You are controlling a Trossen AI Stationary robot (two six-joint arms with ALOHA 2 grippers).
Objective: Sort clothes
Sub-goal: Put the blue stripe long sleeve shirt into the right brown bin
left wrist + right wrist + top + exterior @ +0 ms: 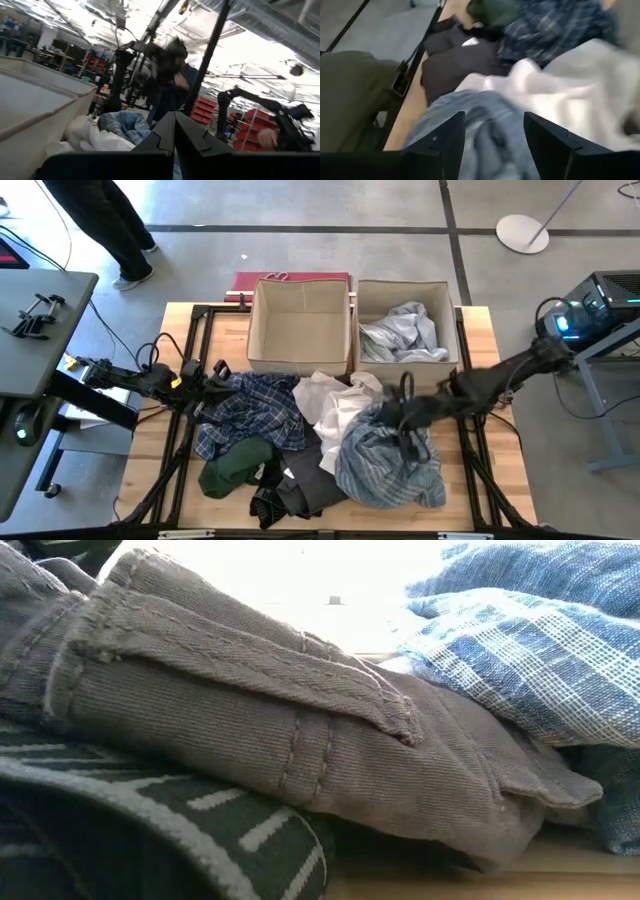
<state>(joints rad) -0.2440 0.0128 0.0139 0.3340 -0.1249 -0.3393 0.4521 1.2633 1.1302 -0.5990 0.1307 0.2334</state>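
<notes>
Clothes lie heaped on the wooden table (478, 330) in front of two beige fabric boxes (300, 320) — the right-hand box holds a pale grey shirt (402, 330), the left-hand box shows only its bare floor. Right gripper (408, 442) sits over the blue-grey striped shirt (385, 465) at the heap's right end, fingers (451, 135) spread apart above the fabric, nothing held. White shirt (335, 405) just beside it; blue plaid shirt (250, 415), dark green piece (232, 468) and black-grey piece (295, 492) further left. Left gripper (203, 377) waits at the plaid shirt's edge — fingers (165, 136) pressed together
</notes>
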